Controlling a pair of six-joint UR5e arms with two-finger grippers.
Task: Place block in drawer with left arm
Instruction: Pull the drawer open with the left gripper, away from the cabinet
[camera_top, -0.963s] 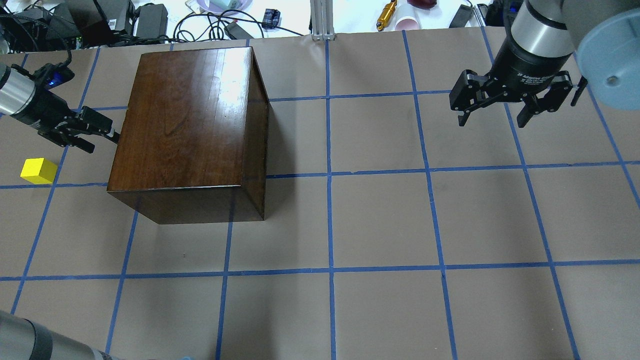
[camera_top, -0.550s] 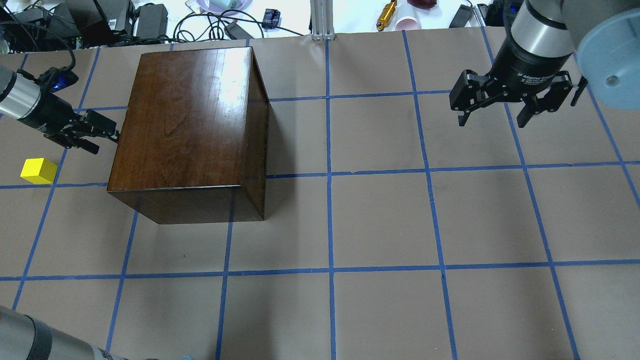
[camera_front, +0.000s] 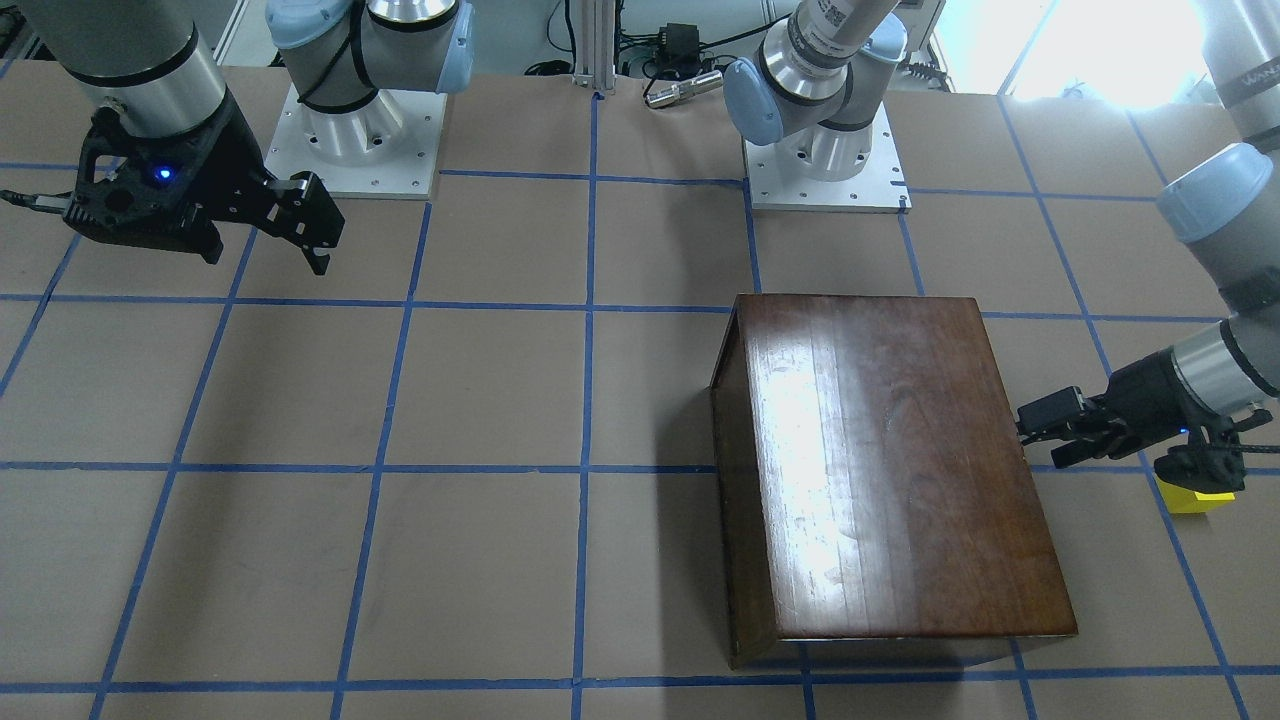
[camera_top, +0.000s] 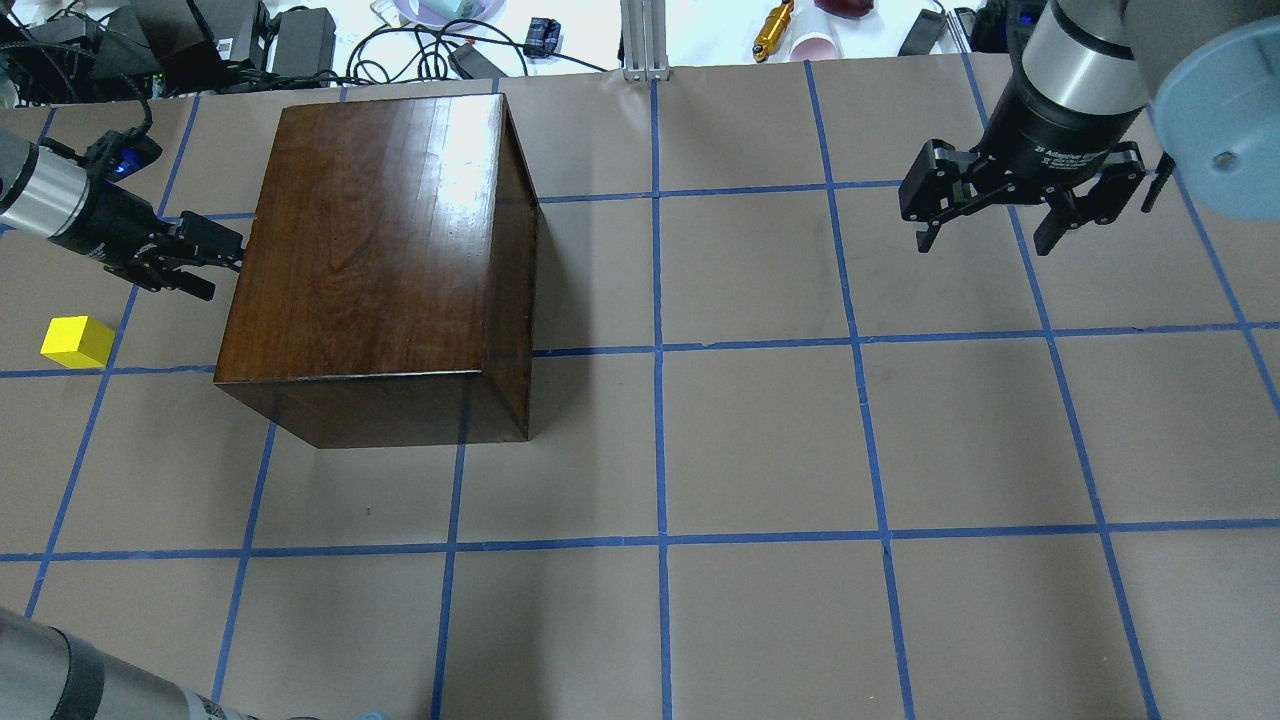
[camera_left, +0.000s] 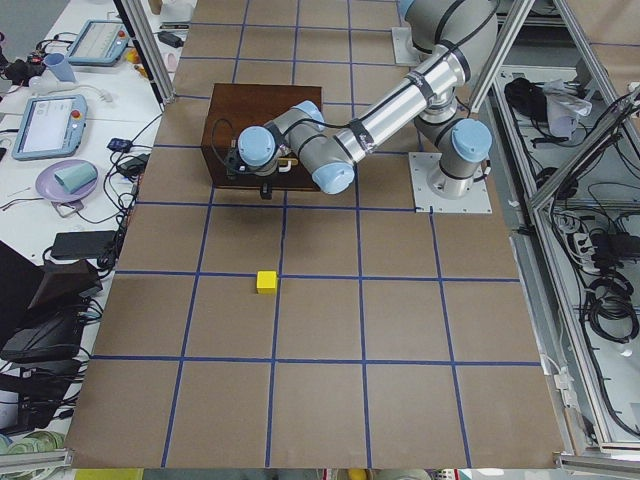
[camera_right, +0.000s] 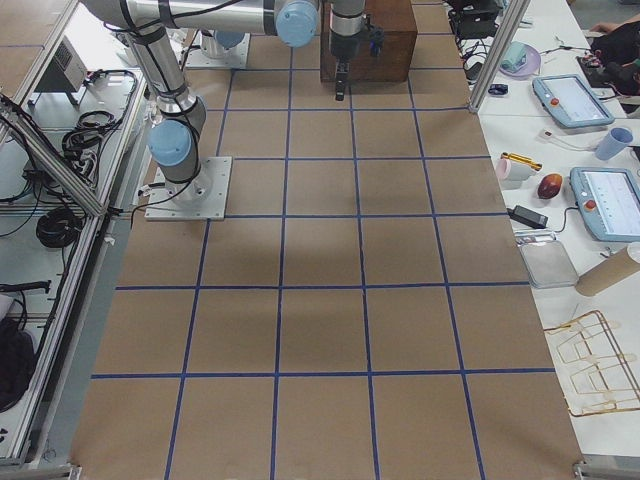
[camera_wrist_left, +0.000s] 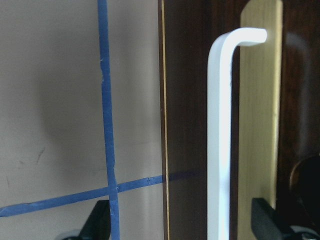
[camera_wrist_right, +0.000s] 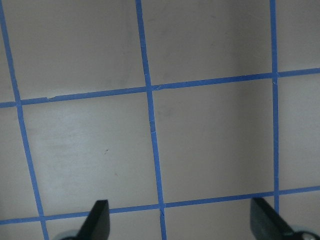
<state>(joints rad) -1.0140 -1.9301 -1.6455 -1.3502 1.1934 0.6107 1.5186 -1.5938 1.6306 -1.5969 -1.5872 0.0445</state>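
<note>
Count: one block (camera_top: 77, 341), one wooden box (camera_top: 370, 240), one white handle (camera_wrist_left: 219, 140), two grippers. The block is a plain bright yellow cube, so I log no long axis. It sits flat on one face on the table (camera_top: 760, 450), by a blue tape line on the robot's left of the box, apart from the box and untouched. The drawer front (camera_wrist_left: 185, 100) is a dark brown panel and looks flush in the box. The left gripper (camera_top: 222, 270) points steeply down by that face, jaws apart. In my left wrist view the handle stands upright between the fingertips; whether they touch it I cannot tell. The right gripper (camera_top: 985, 240) hangs over bare table well away, jaws spread wide, holding nothing.
</note>
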